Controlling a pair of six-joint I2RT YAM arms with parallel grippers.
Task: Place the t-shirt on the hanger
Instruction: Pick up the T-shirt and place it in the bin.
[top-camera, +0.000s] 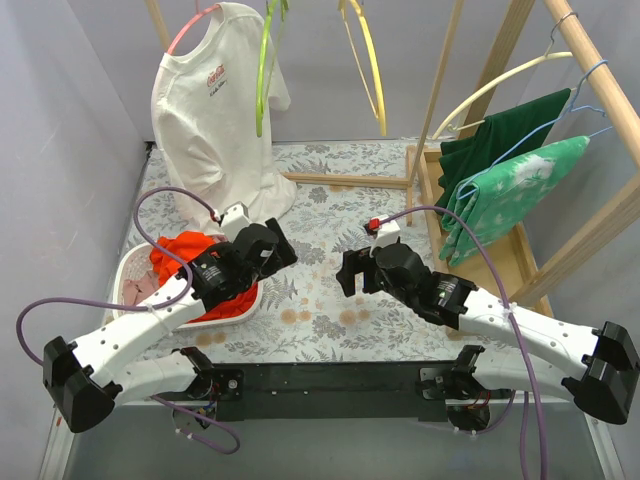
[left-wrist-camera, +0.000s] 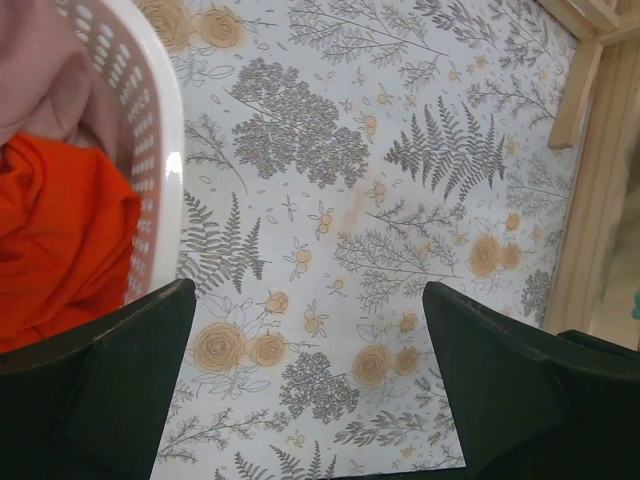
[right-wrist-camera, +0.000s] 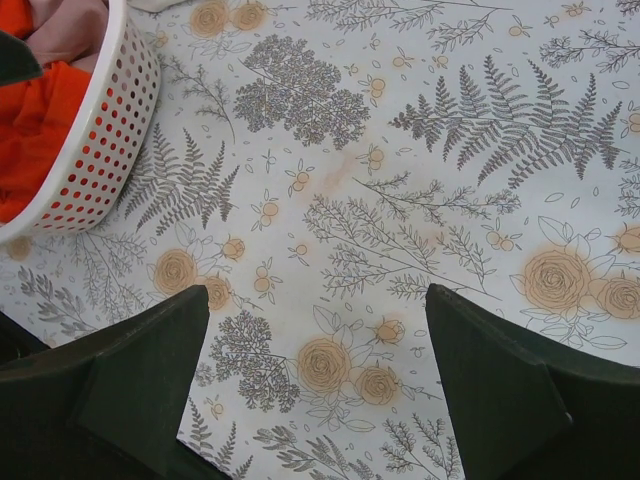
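Observation:
The orange-red t-shirt (top-camera: 183, 250) lies bunched in a white perforated basket (top-camera: 133, 262) at the left. It also shows in the left wrist view (left-wrist-camera: 60, 240) and the right wrist view (right-wrist-camera: 30, 120). The lime-green hanger (top-camera: 264, 70) hangs from the rail at the back, beside the white t-shirt. My left gripper (top-camera: 278, 250) is open and empty just right of the basket, over the floral cloth (left-wrist-camera: 310, 380). My right gripper (top-camera: 347, 272) is open and empty over the middle of the table (right-wrist-camera: 315, 380), facing the basket.
A white t-shirt with a red logo (top-camera: 210, 120) hangs on a pink hanger (top-camera: 190, 28). A yellow hanger (top-camera: 368, 70) hangs further right. Green garments (top-camera: 500, 180) hang on a wooden rack (top-camera: 440, 110) at the right. A dusty pink garment (left-wrist-camera: 40, 70) lies in the basket.

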